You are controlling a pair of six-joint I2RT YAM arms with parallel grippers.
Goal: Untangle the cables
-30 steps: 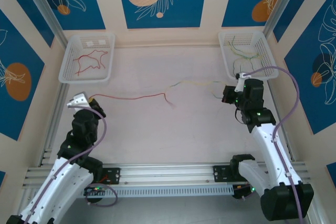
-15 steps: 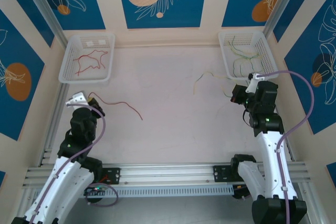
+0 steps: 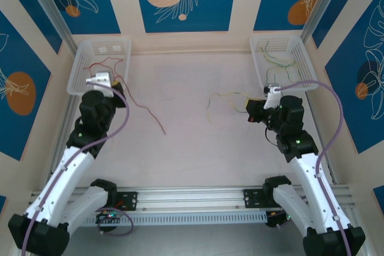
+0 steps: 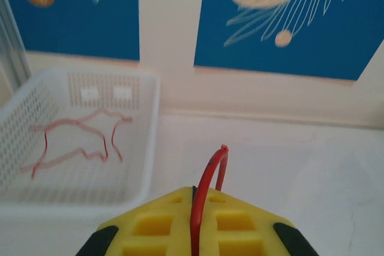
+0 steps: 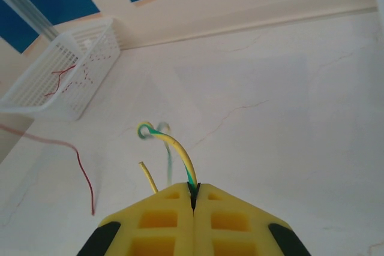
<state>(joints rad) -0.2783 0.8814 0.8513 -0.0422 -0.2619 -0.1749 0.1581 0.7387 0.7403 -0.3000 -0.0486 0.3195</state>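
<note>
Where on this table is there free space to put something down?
Free: the back strip between the left basket and right basket, and the front area before the rail. Crowded: mid-table, where the red cable and yellow-green cable trail.

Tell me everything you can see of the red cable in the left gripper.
The red cable is a thin, wavy, dark red wire, plastic-coated by its look. One end is pinched between the shut yellow jaws of the left gripper, a short loop arching past them. From there, beside the left basket, it trails toward the middle of the table, free end loose, clear of the yellow-green cable. Whether it rests on the table is unclear.
</note>
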